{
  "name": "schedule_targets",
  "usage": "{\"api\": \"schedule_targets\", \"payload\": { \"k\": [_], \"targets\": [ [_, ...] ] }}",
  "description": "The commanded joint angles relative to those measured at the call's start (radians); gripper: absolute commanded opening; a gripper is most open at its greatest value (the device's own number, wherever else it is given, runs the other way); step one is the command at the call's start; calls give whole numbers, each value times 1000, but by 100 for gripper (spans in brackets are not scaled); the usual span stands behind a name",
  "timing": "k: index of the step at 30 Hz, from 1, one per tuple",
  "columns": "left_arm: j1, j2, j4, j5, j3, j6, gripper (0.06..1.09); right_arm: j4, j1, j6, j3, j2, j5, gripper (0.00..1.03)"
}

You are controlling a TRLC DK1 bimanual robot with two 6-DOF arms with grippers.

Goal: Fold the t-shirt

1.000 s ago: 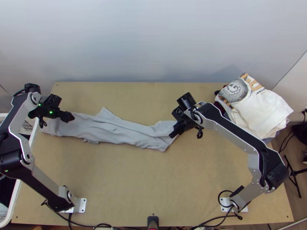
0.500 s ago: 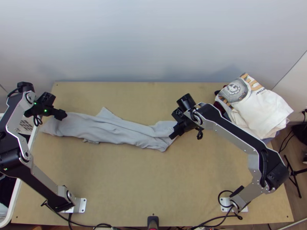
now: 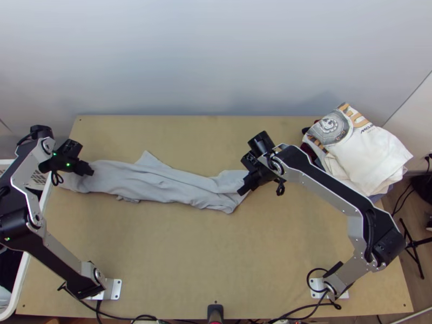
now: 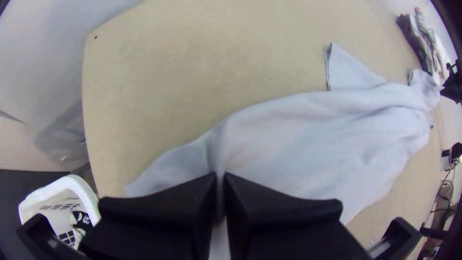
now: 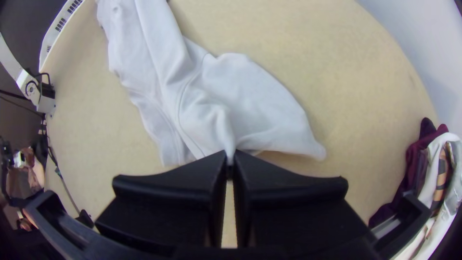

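1. Your t-shirt (image 3: 156, 182) lies as a long, creased strip, one end just beside the white basket (image 4: 86, 190), the other well apart from it.
2. Near the basket, your left gripper (image 4: 220, 177) pinches a ridge of cloth short of the edge; the loose tail could curl under on lifting.
3. Well apart from the basket, your right gripper (image 5: 230, 161) nips a small gathered peak; a hard pull might slip it free.
4. Uneven lifting could twist those bunched layers, or snag the tail on the basket.
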Motion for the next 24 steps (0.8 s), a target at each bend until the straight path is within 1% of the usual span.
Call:
{"api": "schedule_targets", "payload": {
  "k": [1, 3, 5, 7, 9, 11, 12, 13, 15, 16, 17, 18, 19, 20, 22, 24],
  "targets": [
    [12, -111, -99, 96, 6, -58, 10, 2, -16, 3, 12, -10, 15, 3],
    [32, -162, -128, 156, 41, -97, 9, 6, -24, 19, 32, -18, 52, 3],
    [78, -207, -123, 246, 92, -184, 10, 51, -31, 42, 47, -36, 84, 3],
    [138, -233, -117, 329, 155, -307, 9, 60, -39, 49, 82, -45, 114, 3],
    [207, -259, -80, 398, 196, -439, 9, 75, -47, 56, 115, -59, 156, 3],
    [273, -299, -16, 444, 204, -566, 9, 103, -56, 57, 139, -82, 173, 3],
    [301, -319, 10, 452, 204, -617, 9, 106, -61, 57, 161, -88, 173, 3],
    [325, -340, 26, 464, 204, -653, 9, 111, -65, 57, 184, -96, 174, 3],
    [371, -386, 29, 506, 203, -687, 9, 122, -67, 60, 234, -111, 179, 3],
    [385, -414, 29, 523, 196, -703, 9, 123, -70, 79, 263, -119, 188, 3],
    [400, -441, 23, 566, 184, -715, 9, 123, -71, 88, 292, -125, 188, 3],
    [413, -473, 4, 618, 167, -719, 9, 123, -73, 99, 315, -131, 190, 3],
    [414, -515, -30, 648, 141, -704, 9, 122, -71, 103, 329, -138, 188, 3],
    [414, -562, -79, 673, 110, -663, 9, 108, -67, 102, 331, -145, 188, 3],
    [400, -662, -230, 717, 28, -514, 10, 57, -39, 85, 305, -159, 188, 3],
    [354, -760, -402, 719, -77, -330, 10, 39, -10, 68, 227, -191, 187, 3]
  ]
}}
